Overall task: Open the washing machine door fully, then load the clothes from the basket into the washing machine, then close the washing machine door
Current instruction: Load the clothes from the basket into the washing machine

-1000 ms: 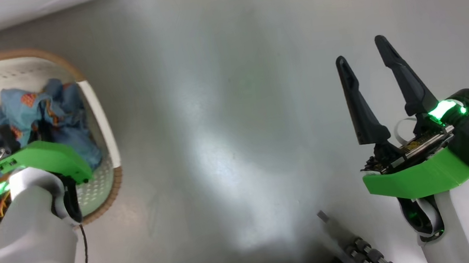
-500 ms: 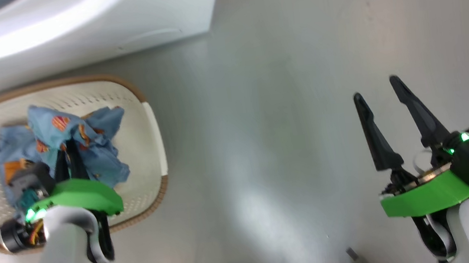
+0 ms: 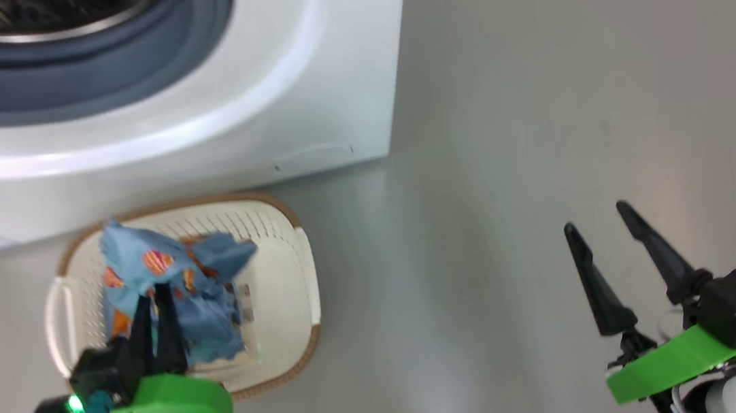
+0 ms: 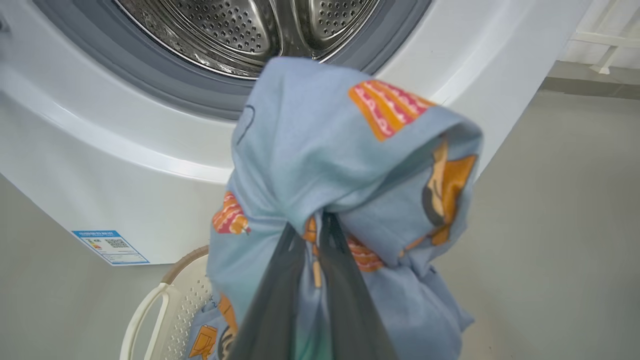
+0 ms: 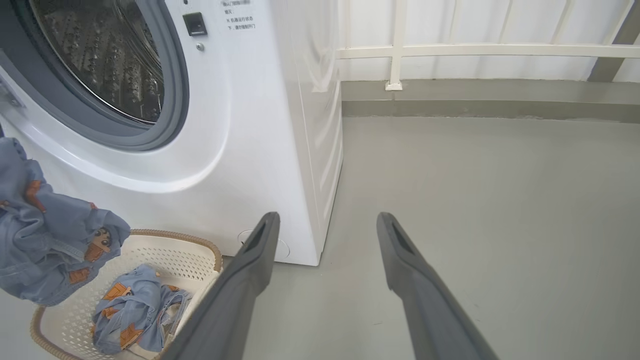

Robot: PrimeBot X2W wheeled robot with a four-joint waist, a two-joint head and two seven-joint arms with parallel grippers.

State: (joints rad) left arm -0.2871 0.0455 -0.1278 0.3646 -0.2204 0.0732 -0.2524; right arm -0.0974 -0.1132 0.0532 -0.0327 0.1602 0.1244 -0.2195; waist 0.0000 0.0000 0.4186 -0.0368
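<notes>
My left gripper (image 3: 154, 303) is shut on a light-blue piece of the clothes (image 3: 163, 276) and holds it above the basket (image 3: 290, 242). In the left wrist view the piece (image 4: 320, 150) drapes over the shut gripper (image 4: 311, 222), in front of the washing machine (image 4: 125, 165) and its steel drum (image 4: 240, 25). The drum mouth stands uncovered; the washing machine door is out of view. Another piece of clothes (image 5: 135, 310) lies in the basket (image 5: 175, 237). My right gripper (image 3: 596, 217) is open over bare floor, and nothing lies between its fingers (image 5: 250, 270).
The washing machine (image 3: 302, 104) stands directly behind the basket, with a blue sticker (image 4: 110, 246) low on its front. Grey floor (image 3: 570, 110) stretches to its right. A white railing (image 5: 400, 50) on a low kerb bounds the far side.
The head camera has tilted up, bringing the washing machine into view. My left gripper has lifted the light-blue piece up out of the basket. The right gripper stays open.
</notes>
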